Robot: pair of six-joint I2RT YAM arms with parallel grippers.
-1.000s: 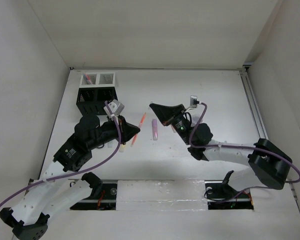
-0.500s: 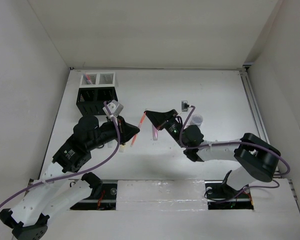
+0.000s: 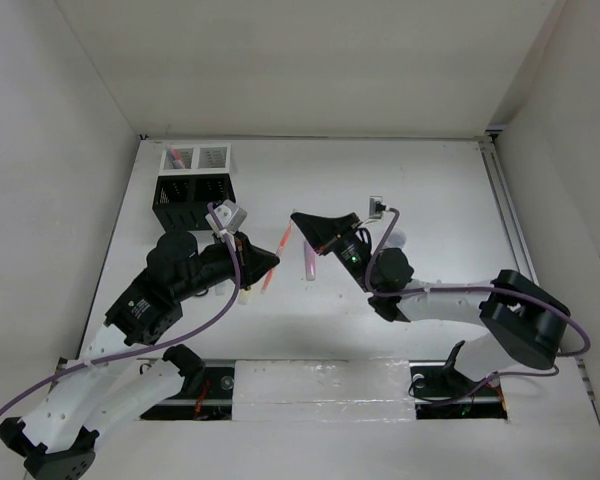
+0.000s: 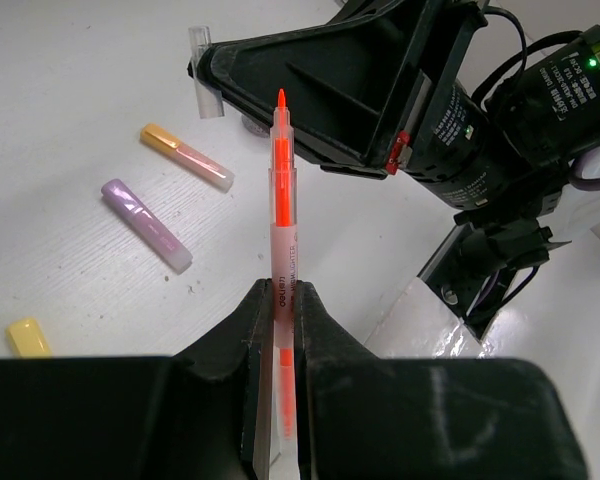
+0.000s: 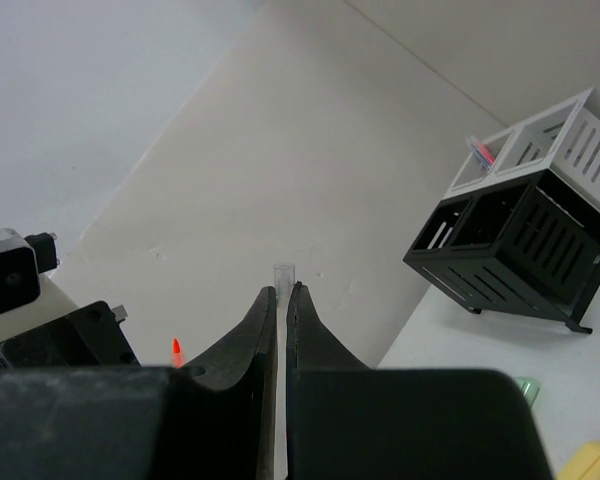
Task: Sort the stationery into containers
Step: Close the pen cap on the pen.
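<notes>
Left gripper (image 4: 280,292) clamps the pen (image 4: 281,190); right gripper (image 5: 281,296) pinches a clear cap (image 5: 282,271) — capping looks next, needing tip-to-cap alignment.

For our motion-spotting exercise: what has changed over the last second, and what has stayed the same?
The right gripper, shut on a clear cap, swung left toward the orange pen, then eased slightly back. The left gripper stayed clamped on that pen; the purple marker lay unmoved.

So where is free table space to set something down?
Bare: the far strip right of the white organiser; the right side by the rail. Crowded: between the left end effector and right end effector, around the purple marker.
</notes>
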